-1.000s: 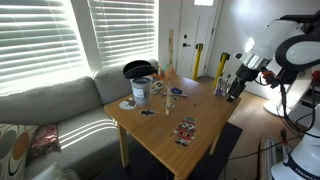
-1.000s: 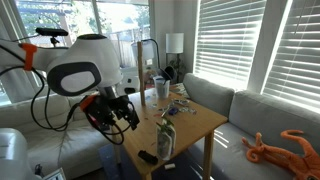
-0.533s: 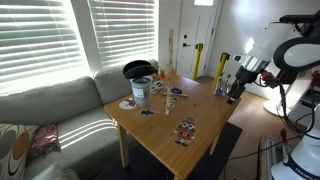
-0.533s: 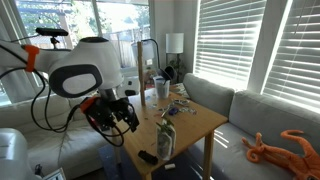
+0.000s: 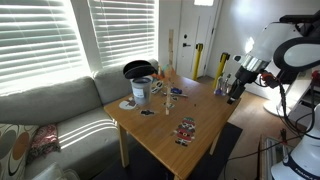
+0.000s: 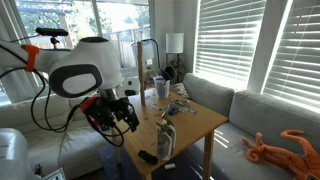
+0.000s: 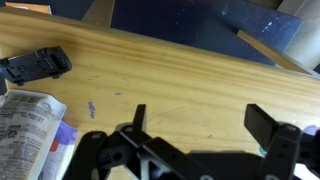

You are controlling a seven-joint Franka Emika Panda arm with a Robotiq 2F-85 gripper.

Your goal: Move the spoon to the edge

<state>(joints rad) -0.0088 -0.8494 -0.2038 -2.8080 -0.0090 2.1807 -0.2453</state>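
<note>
My gripper [image 7: 203, 128] is open and empty, with both dark fingers spread above bare light-brown wood. It hangs over the table close to the edge [image 7: 180, 42], which runs across the top of the wrist view. In both exterior views the gripper [image 5: 232, 92] [image 6: 126, 118] is at one side of the square wooden table [image 5: 205, 140] [image 6: 195, 128]. Small items lie around the table's middle [image 5: 175, 96], and I cannot pick out the spoon among them. No spoon shows in the wrist view.
A flat black object [image 7: 36, 65] and a printed packet [image 7: 25, 125] lie left of the gripper. A black bowl [image 5: 138, 68], a white can [image 5: 141, 90], a packet [image 5: 185, 130] and a bottle [image 6: 166, 140] stand on the table. A sofa [image 5: 50, 110] sits behind it.
</note>
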